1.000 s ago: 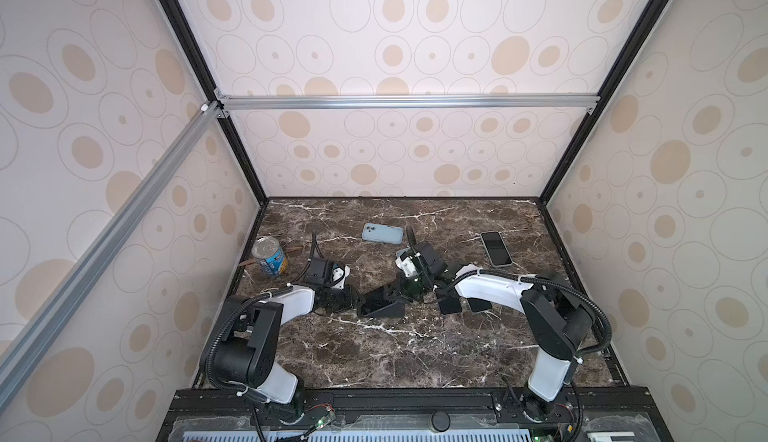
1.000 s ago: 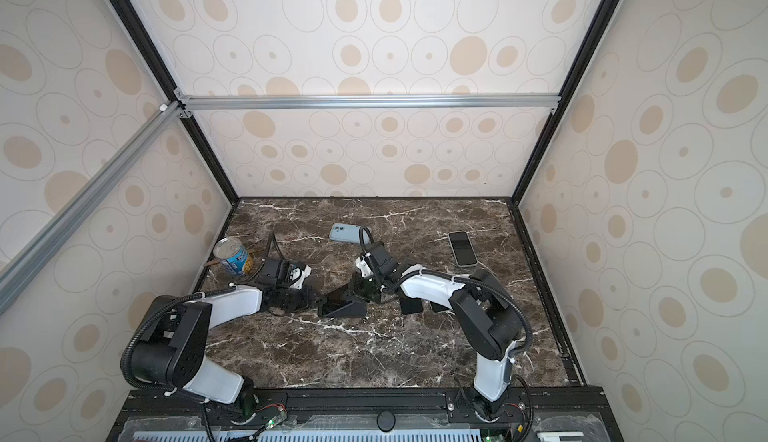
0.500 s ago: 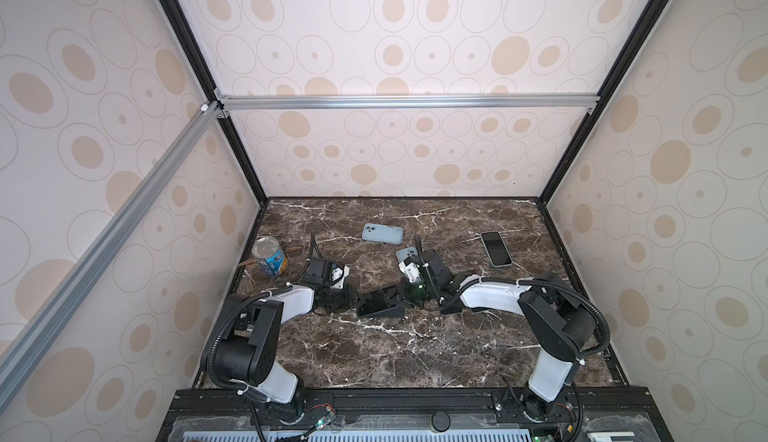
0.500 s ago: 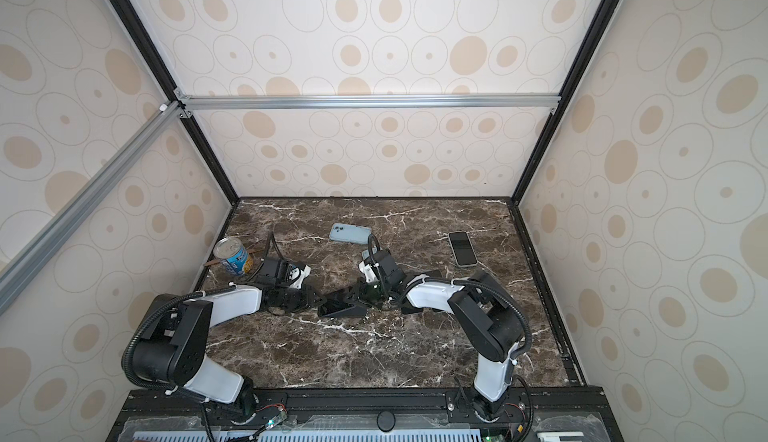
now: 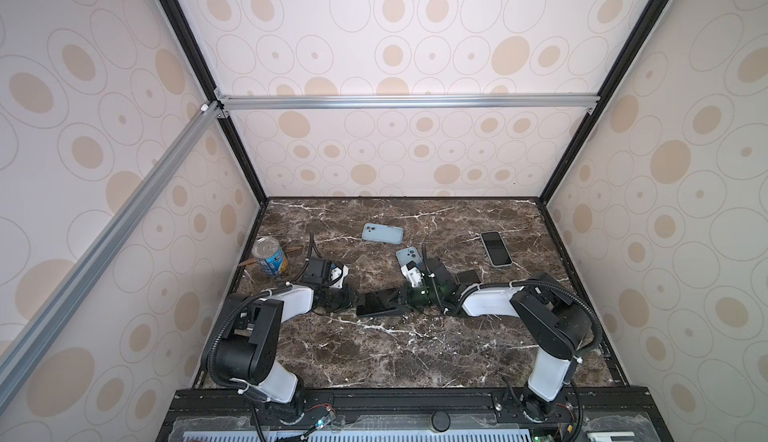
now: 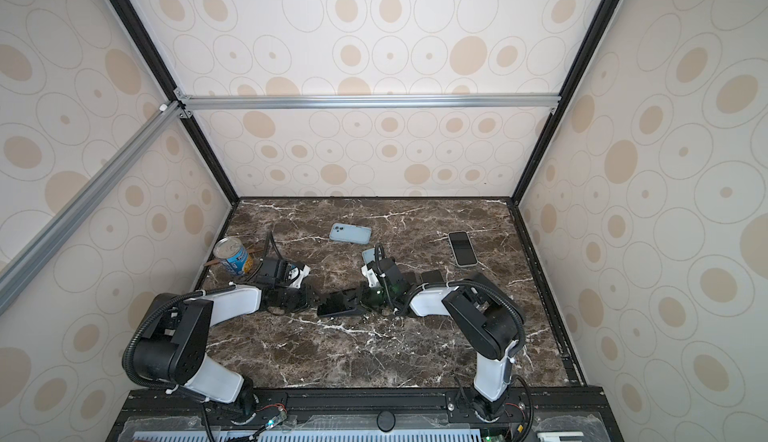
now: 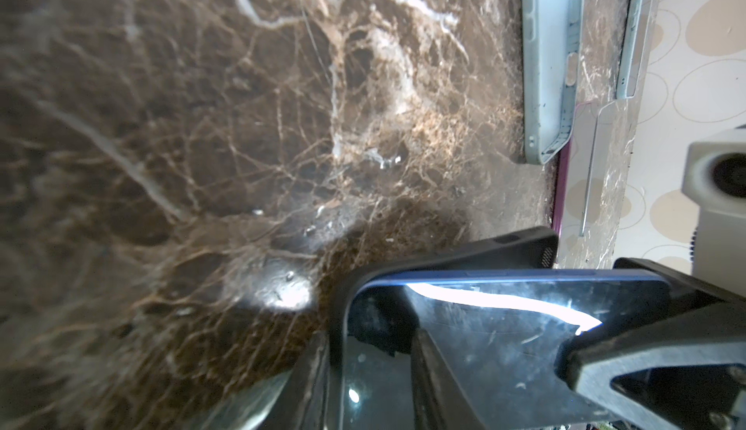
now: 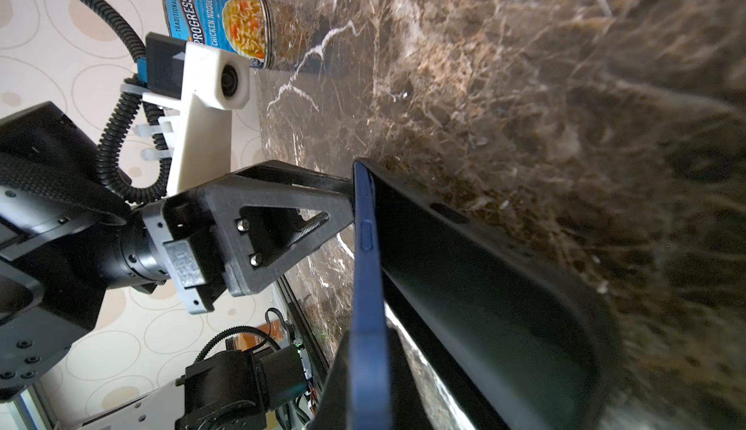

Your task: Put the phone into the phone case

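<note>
The phone (image 5: 373,303) is dark-screened with a blue rim (image 8: 366,270). It lies low over the table's middle, held between both grippers. One of its ends sits in the black phone case (image 8: 488,286); the other end is tilted up out of it. My left gripper (image 5: 358,299) is part open across the seated end, with one finger (image 7: 434,387) on the screen and the other outside the case rim (image 7: 339,319). My right gripper (image 8: 369,351) is shut on the raised end of the phone.
A light blue case (image 5: 382,233) and a second one (image 5: 406,256) lie behind the grippers. A white-rimmed phone (image 5: 495,249) lies at the back right. A soup can (image 5: 270,258) stands at the left wall. A dark flat piece (image 5: 467,276) lies by the right arm.
My right arm has dropped lower and flatter over the table, carrying its end of the phone down toward the case. The left arm and the case have barely moved.
</note>
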Controlling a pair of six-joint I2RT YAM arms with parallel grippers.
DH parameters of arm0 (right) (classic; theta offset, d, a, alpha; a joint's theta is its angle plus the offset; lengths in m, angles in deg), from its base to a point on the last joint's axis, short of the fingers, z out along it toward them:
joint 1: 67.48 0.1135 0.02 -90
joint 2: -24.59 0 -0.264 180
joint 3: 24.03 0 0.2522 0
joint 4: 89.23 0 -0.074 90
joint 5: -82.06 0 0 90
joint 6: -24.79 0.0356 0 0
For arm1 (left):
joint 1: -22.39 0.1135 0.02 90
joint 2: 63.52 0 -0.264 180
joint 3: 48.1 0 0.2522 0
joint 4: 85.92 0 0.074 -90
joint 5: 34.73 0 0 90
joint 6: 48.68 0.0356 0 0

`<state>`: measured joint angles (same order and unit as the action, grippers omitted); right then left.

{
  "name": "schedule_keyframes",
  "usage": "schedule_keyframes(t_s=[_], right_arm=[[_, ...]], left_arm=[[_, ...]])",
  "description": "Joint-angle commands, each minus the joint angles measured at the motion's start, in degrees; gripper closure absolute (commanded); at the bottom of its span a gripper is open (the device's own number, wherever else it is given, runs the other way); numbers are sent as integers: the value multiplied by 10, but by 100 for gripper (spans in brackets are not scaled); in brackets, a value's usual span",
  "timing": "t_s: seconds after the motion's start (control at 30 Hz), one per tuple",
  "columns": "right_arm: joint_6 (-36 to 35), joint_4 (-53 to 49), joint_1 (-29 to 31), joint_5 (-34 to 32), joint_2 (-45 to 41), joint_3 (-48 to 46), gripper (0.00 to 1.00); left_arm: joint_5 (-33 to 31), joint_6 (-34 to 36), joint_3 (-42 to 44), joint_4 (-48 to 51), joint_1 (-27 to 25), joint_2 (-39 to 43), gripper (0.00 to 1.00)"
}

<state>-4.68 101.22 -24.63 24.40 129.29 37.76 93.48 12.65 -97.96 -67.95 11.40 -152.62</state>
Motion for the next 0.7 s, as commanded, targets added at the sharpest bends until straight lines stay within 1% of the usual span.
schedule_keyframes(t_s=[0.0,0.23,0.33,0.47,0.53,0.67], right_arm=[[14,-61,7,-60,51,-29,98],[15,-57,6,-57,67,-35,95],[15,-74,6,-61,65,-32,93],[-10,-141,6,-72,50,-5,87],[-27,-180,6,-79,42,13,82],[-56,-243,5,-92,28,44,77]], left_arm=[[22,-4,8,-1,-5,-12,66],[22,-8,14,-3,-6,-5,65],[19,-7,14,1,-6,-5,66],[5,-8,15,6,-6,7,65],[-1,-12,16,8,-6,15,66],[-10,-17,21,10,-6,29,65]])
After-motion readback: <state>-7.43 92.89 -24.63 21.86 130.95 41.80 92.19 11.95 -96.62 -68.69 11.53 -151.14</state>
